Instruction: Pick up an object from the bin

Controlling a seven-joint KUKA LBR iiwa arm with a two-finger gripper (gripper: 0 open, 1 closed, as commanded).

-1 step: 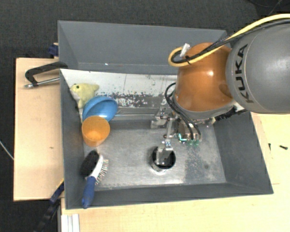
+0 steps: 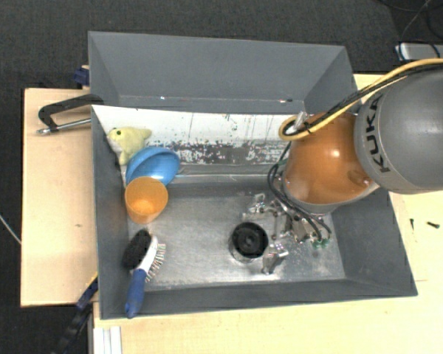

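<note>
Arm [image 2: 410, 135] enters from right; grey link marked KUKA sits up and right of gripper. Orange wrist cover [image 2: 325, 164], rounded and glossy, just above and right of gripper. Yellow and black cables [image 2: 354, 102] loop from cover's top and run up-right along grey link. Gripper [image 2: 275, 251] hangs below cover, pointing down and slightly left, with bare metal parts and thin wires clustered at its base.

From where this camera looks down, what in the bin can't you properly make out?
1. The yellow soft toy, camera view: its lower part is hidden behind the blue bowl.
2. The right part of the bin, camera view: covered by the arm's orange cover.
3. Whether the gripper touches the black round thing, camera view: too small and cluttered to tell.
</note>
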